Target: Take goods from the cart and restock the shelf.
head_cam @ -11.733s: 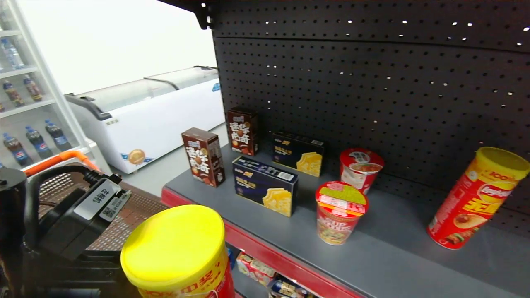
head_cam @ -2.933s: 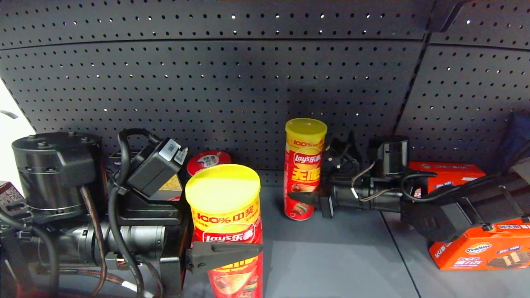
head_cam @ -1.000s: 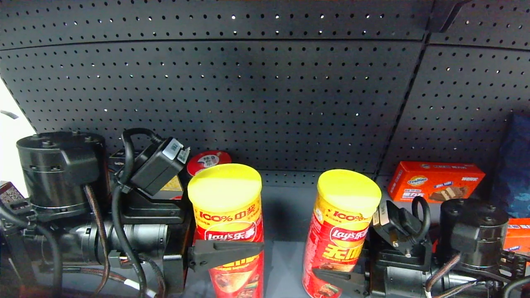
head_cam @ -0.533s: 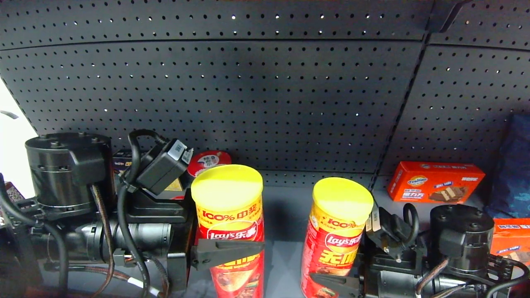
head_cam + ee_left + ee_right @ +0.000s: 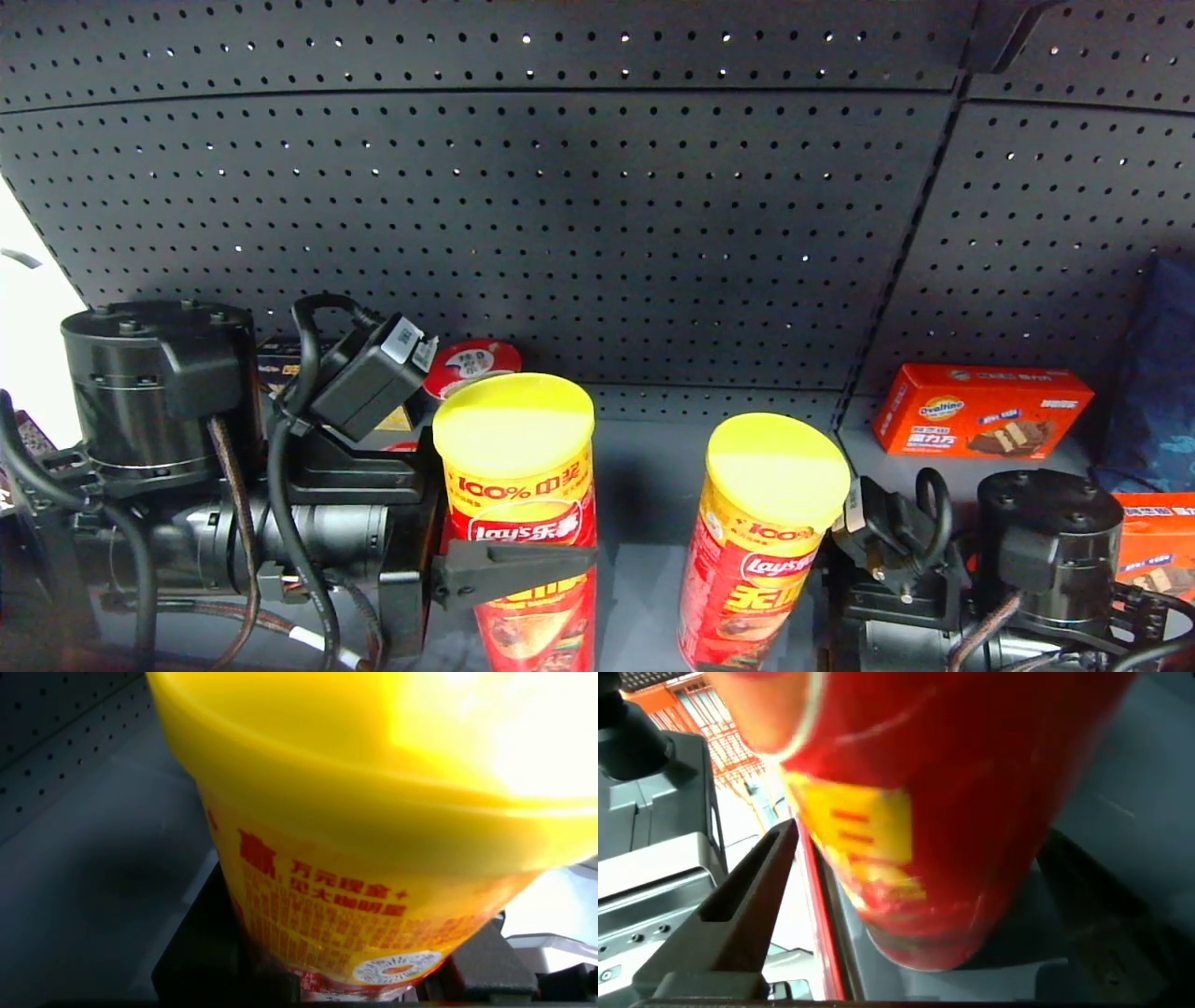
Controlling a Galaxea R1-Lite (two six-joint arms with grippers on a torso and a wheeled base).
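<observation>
Two tall red chip cans with yellow lids are over the grey shelf [image 5: 644, 485]. My left gripper [image 5: 523, 571] is shut on the left chip can [image 5: 515, 504], which stands upright; one black finger [image 5: 509, 565] crosses its front. From the left wrist, this can [image 5: 374, 859] looms close between the fingers. The right chip can [image 5: 761, 551] leans slightly, its lid toward the right, and my right gripper [image 5: 915, 924] is open around its lower part. The right wrist view has the red can body [image 5: 952, 803] beside one finger [image 5: 738, 915]. Both cans' bases are hidden.
A black pegboard wall [image 5: 597, 233] backs the shelf. A red-lidded noodle cup [image 5: 467, 359] stands behind the left arm. An orange box [image 5: 980, 411] lies at the back right, a second orange box [image 5: 1153, 551] nearer, and a dark blue bag [image 5: 1158, 373] at the far right.
The right gripper has pulled its can from the shelf's back toward the front and, over the last second, slightly lower. The left gripper with its can has edged a little right.
</observation>
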